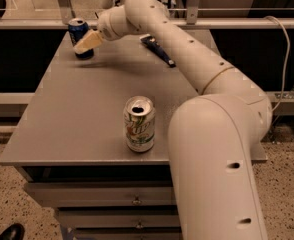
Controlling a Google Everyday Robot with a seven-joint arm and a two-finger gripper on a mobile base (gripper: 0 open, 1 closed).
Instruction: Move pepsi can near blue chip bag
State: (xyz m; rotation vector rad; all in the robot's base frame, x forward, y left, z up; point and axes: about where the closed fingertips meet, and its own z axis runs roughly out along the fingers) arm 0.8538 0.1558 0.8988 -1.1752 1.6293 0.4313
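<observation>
The pepsi can stands upright at the far left corner of the grey table. It is dark blue with a silver top. My gripper is right at the can, overlapping its lower right side in the camera view. I cannot tell whether it touches the can. The blue chip bag lies at the far middle of the table. Only a thin dark blue strip of it shows from behind my arm.
A white-and-green soda can stands upright near the table's front edge. My arm spans the right half of the table. Drawers sit under the tabletop. A rail runs behind the table, and a cable hangs at the right.
</observation>
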